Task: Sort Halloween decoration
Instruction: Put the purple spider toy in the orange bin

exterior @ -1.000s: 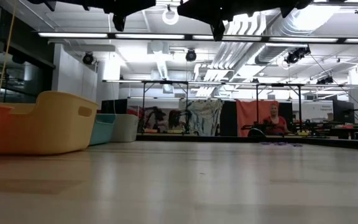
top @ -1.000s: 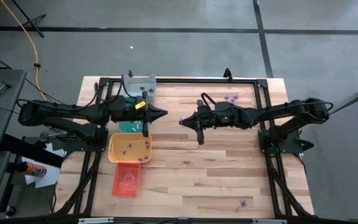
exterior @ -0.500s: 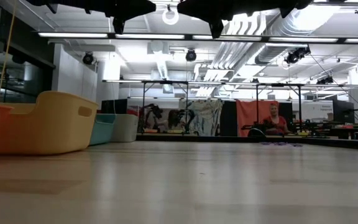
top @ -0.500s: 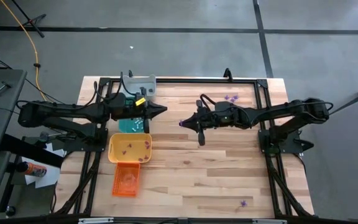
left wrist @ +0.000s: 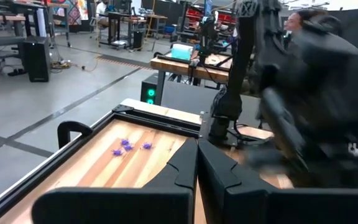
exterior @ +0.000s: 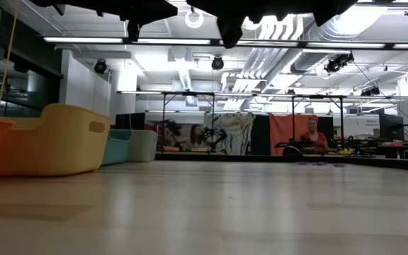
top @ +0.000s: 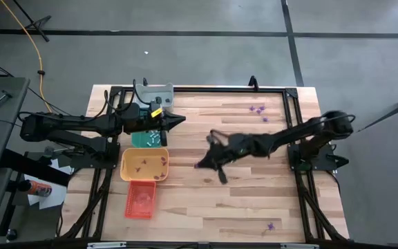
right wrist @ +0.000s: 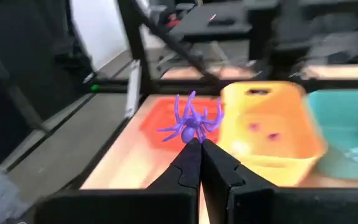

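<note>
My right gripper [top: 199,164] hovers above the bare wood just right of the yellow tray [top: 144,164], shut on a purple spider trinket [right wrist: 190,122]. Its dark tip also shows at the top of the low view [exterior: 230,32]. My left gripper [top: 182,120] waits shut and empty above the table, right of the teal tray [top: 146,138]; its fingers meet in the left wrist view [left wrist: 196,149]. Loose purple trinkets lie on the wood near the far right corner [top: 258,109], also seen in the left wrist view [left wrist: 129,147]. One more lies near the near edge [top: 271,225]. My right gripper pinches the purple spider's body [right wrist: 191,135] between its two fingertips [right wrist: 213,155]. The spider is lifted clear of the table and stands out beyond the tips with its legs spread.
Along the table's left side, from far to near, stand a grey tray [top: 154,93], the teal tray, the yellow tray holding a few purple pieces, and an orange tray [top: 140,199]. A black frame [top: 290,97] borders the table. Bare wood lies in the middle and to the right.
My right gripper has swung toward the table's near edge and a little left, nearing the yellow tray, still carrying the purple spider; the move is fast, with blur in the last half second.
</note>
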Robot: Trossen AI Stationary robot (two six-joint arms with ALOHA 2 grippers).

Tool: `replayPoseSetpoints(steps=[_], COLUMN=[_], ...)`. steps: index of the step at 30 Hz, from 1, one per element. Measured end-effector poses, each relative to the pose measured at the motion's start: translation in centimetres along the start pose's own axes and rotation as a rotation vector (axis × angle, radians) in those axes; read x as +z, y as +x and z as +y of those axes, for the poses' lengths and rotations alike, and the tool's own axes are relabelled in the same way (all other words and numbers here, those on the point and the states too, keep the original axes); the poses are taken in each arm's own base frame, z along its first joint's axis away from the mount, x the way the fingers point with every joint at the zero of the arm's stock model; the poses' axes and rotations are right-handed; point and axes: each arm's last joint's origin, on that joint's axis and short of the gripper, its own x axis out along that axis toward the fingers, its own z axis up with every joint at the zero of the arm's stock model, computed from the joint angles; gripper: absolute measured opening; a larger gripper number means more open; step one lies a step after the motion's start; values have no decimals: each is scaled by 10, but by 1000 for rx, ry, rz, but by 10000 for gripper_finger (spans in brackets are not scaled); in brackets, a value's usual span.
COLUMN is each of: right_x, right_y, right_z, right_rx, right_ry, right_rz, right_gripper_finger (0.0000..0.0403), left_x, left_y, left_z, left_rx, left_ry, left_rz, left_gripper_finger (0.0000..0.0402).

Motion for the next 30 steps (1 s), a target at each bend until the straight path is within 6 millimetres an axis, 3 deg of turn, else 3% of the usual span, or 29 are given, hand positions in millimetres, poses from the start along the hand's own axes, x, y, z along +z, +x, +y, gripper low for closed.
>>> replayPoseSetpoints(steps=[8, 15, 23, 30], right_x=[-10, -15, -25, -38], right_y=[79, 148, 214, 251], right_z=[41, 62, 59, 55], right_rx=[32, 84, 86, 82], right_ry=[29, 17, 17, 23], right_rz=[34, 6, -59, -70], right_gripper_finger=[0, 0, 0, 0], left_x=[0, 0, 1, 1], left_y=[0, 0, 0, 0], left_z=[-1, -4, -4, -4], left_rx=[-8, -22, -23, -21], left_ry=[-1, -1, -1, 0], left_rz=[-2, -7, -11, -9], left_gripper_finger=[0, 0, 0, 0])
